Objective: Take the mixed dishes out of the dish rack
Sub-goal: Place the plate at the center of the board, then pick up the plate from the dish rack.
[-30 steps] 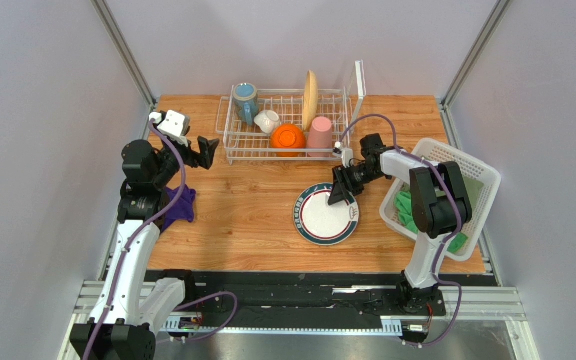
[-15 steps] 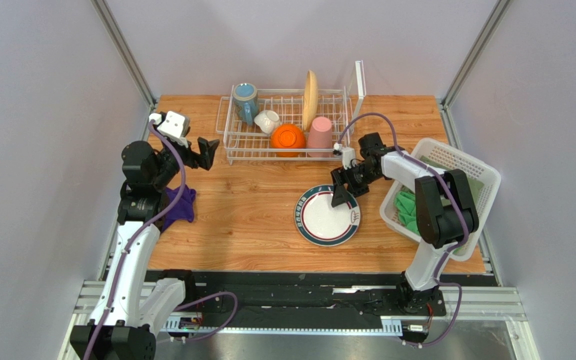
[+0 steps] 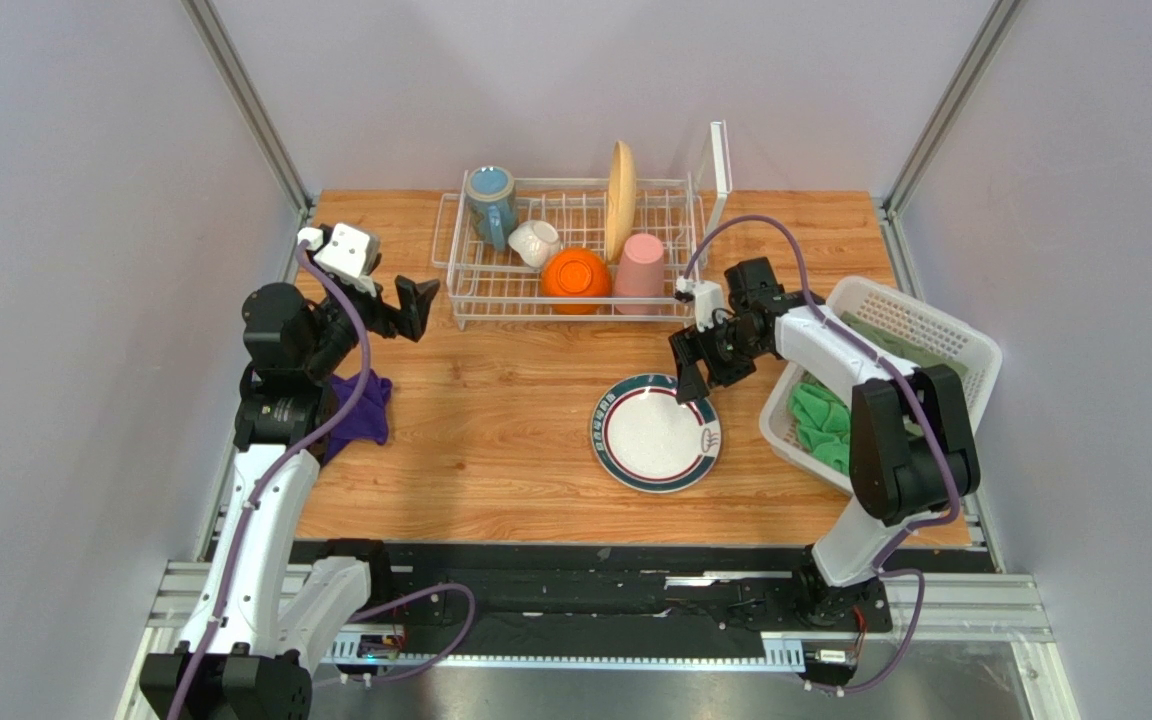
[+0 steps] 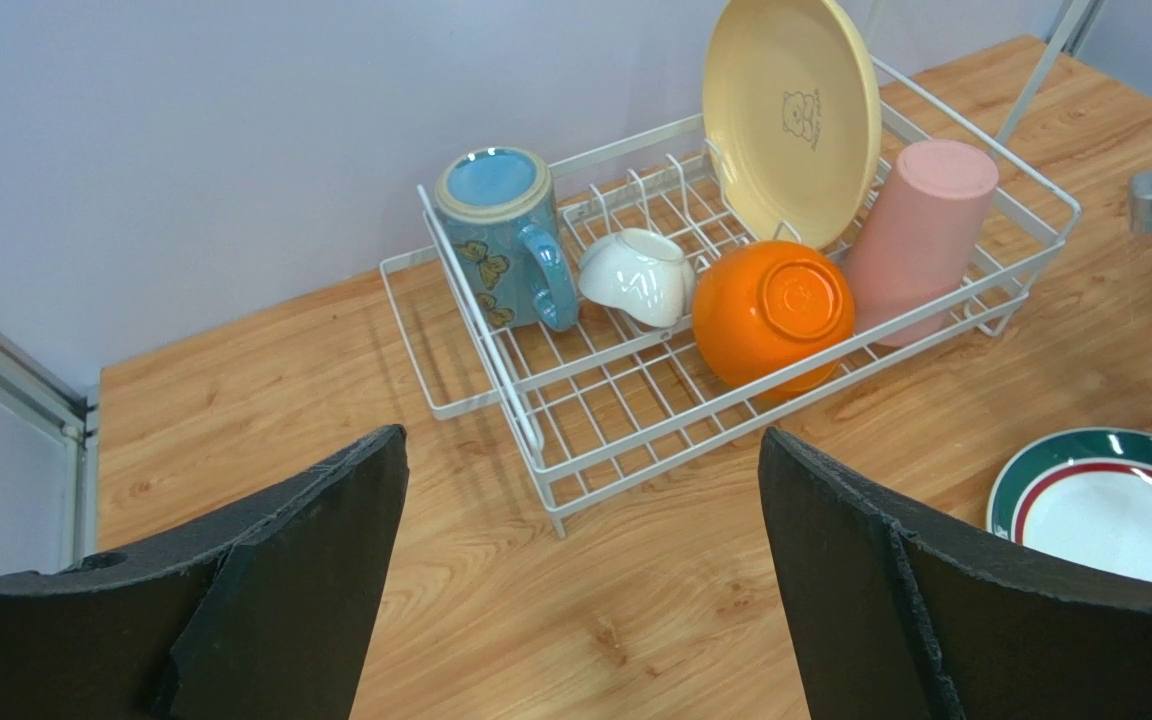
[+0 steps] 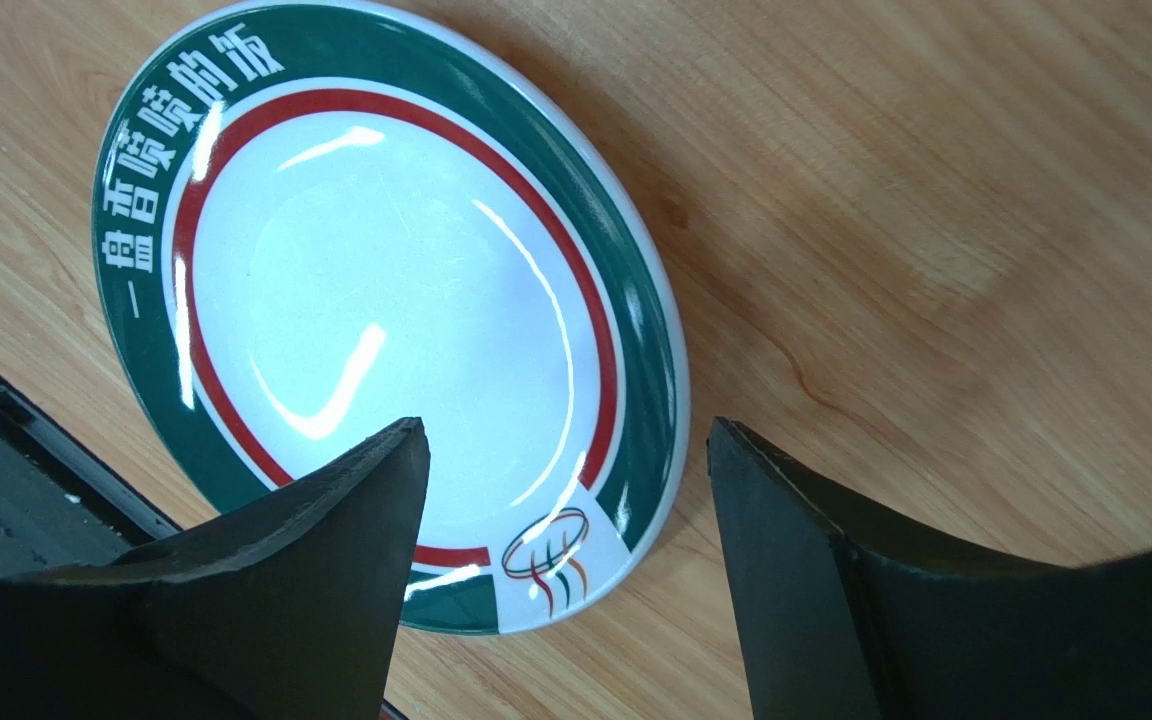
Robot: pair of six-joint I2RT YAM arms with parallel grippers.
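The white wire dish rack (image 3: 575, 308) (image 4: 642, 405) stands at the back of the table. It holds a blue mug (image 3: 491, 204) (image 4: 500, 225), a small white bowl (image 3: 536, 240) (image 4: 638, 275), an upright cream-yellow plate (image 3: 621, 200) (image 4: 793, 113), an overturned orange bowl (image 3: 576, 279) (image 4: 773, 308) and an inverted pink tumbler (image 3: 641, 270) (image 4: 920, 218). The dark-rimmed plate (image 3: 656, 432) (image 5: 387, 300) lies flat on the wood. My right gripper (image 3: 687, 384) (image 5: 564, 435) hovers open over its far rim, gripping nothing. My left gripper (image 3: 420, 300) (image 4: 579, 438) is wide open and empty, left of the rack.
A white lattice basket (image 3: 898, 390) with green cloths (image 3: 823, 420) sits at the right edge, close behind my right arm. A purple cloth (image 3: 361, 408) lies by the left arm. The rack's tall white panel (image 3: 719, 162) rises at its right end.
My right gripper has opened wider and drawn slightly up and back from the plate's rim, and its elbow has swung right. The plate stays flat. The left arm has not moved.
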